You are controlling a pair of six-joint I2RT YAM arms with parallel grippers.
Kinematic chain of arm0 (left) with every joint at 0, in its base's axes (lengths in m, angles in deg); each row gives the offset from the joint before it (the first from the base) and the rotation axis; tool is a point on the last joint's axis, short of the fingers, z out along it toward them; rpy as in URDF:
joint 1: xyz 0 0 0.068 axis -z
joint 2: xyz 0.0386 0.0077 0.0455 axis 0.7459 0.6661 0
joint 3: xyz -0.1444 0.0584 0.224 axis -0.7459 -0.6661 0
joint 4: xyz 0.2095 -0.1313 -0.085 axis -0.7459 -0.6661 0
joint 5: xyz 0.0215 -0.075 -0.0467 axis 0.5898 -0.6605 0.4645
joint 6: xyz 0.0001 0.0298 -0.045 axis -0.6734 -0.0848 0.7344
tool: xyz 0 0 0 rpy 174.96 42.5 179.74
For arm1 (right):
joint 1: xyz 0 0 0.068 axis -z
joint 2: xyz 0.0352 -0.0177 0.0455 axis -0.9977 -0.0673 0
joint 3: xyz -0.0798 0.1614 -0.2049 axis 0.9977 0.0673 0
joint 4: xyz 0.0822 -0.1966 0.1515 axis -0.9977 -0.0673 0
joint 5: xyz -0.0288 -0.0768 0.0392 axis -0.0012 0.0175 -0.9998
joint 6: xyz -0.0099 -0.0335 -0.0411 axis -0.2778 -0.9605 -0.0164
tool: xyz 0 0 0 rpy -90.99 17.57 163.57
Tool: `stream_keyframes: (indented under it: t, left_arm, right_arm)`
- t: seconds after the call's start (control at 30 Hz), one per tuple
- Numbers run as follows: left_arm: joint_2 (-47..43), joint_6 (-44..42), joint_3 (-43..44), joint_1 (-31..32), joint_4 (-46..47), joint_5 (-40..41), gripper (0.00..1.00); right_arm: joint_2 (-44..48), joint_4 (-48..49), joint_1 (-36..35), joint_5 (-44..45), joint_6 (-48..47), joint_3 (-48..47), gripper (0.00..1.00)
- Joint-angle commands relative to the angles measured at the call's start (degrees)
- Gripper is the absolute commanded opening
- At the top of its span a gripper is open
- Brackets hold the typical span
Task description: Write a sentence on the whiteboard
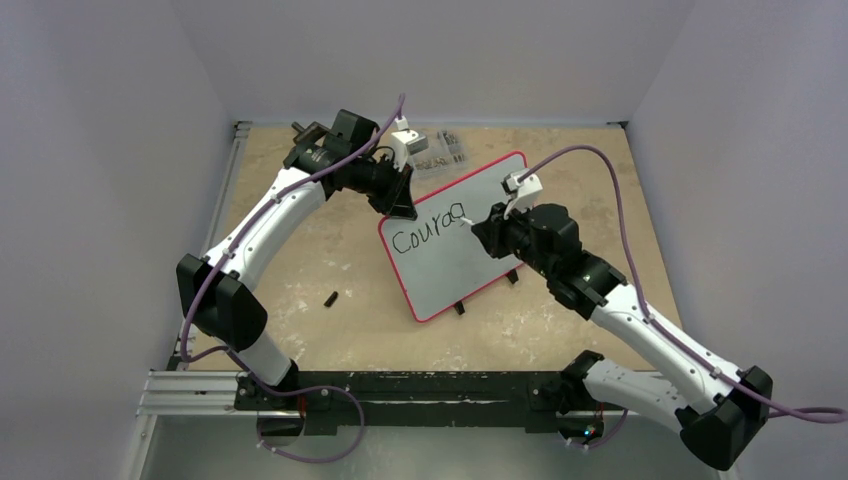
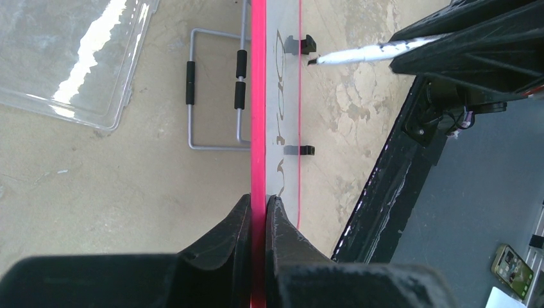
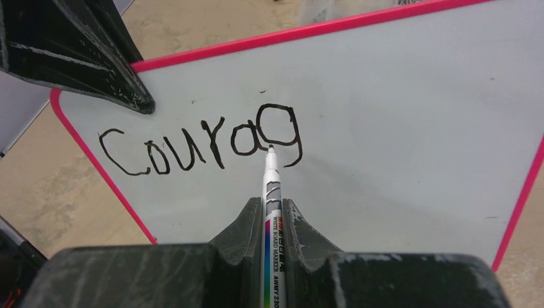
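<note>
left claw (image 2: 258,201) pinches the red edge of the whiteboard (image 3: 398,128); right claw (image 3: 271,205) pinches a marker (image 3: 270,176), tip just off "courag".

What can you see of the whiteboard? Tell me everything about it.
The whiteboard is a flat white rectangle with a thin red-pink frame and rounded corners; its surface looks smooth. Two small black feet sit on its near edge, down by the table, and it appears propped at a tilt. The left gripper pinches its far edge near the left corner. The right gripper holds a marker with its tip just off the surface. "Courag" is written there in black.
</note>
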Motion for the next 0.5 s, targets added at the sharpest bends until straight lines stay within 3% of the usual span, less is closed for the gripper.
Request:
stream_keyframes:
  t: [0.0, 0.47]
  left_arm:
    - [0.43, -3.37, 0.74, 0.94, -0.81, 4.42, 0.0]
    - [0.4, -3.01, 0.94, 0.94, -0.81, 4.32, 0.0]
  right_arm:
    - [3.29, -2.01, 0.08, 6.61, -1.37, -4.32, 0.0]
    - [-1.99, -0.48, 0.58, 10.28, -3.23, -6.52, 0.0]
